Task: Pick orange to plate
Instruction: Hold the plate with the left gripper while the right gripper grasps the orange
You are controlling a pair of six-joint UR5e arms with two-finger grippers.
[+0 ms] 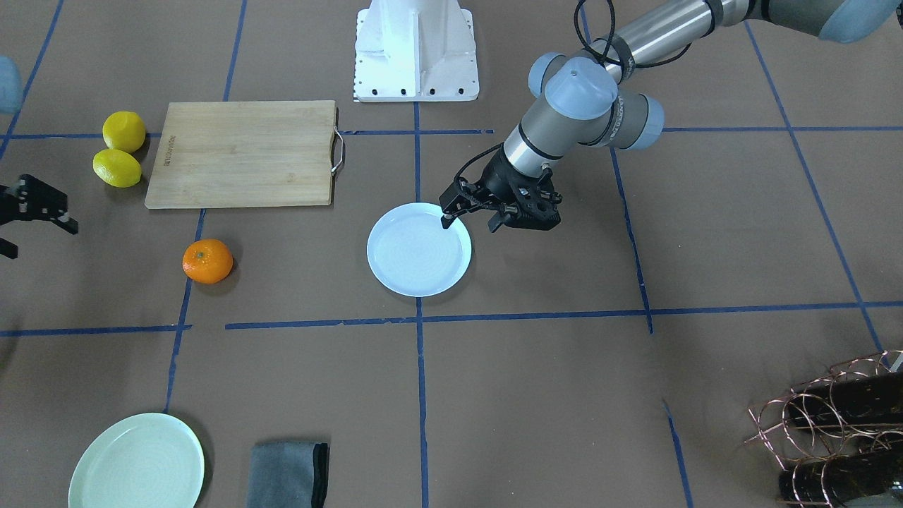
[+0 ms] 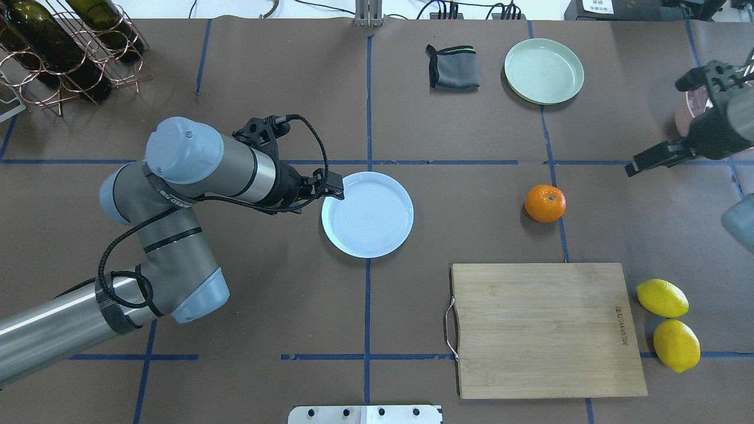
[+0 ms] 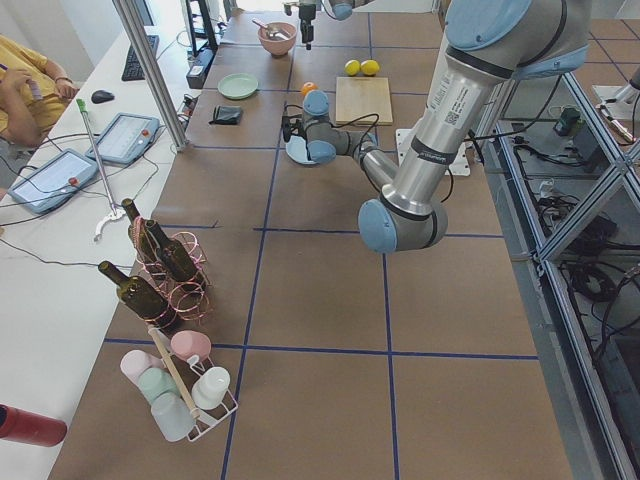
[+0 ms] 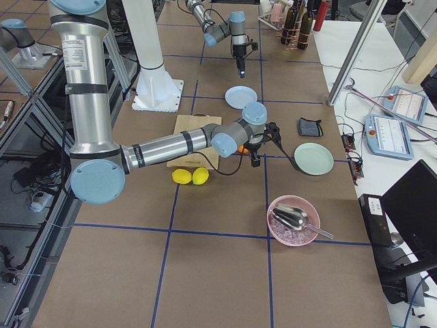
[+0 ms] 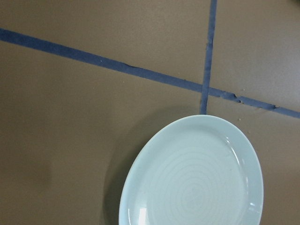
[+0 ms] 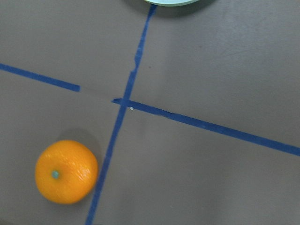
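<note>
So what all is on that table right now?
orange: one, bright orange, bare table, robot's right side
plate: one, bluish-white, empty, table centre
green plate: one, mint, far edge
cloth: one, grey, beside the green plate
cutting board: one, wooden, near the robot
lemons: two, yellow, beside the cutting board
wine rack: one, copper wire, far left corner
bottles: dark, in the wine rack
pink bowl: one, right end
cups: several, pastel, left end
left gripper: black, open, at the plate's rim
right gripper: black, open, apart from the orange
</note>
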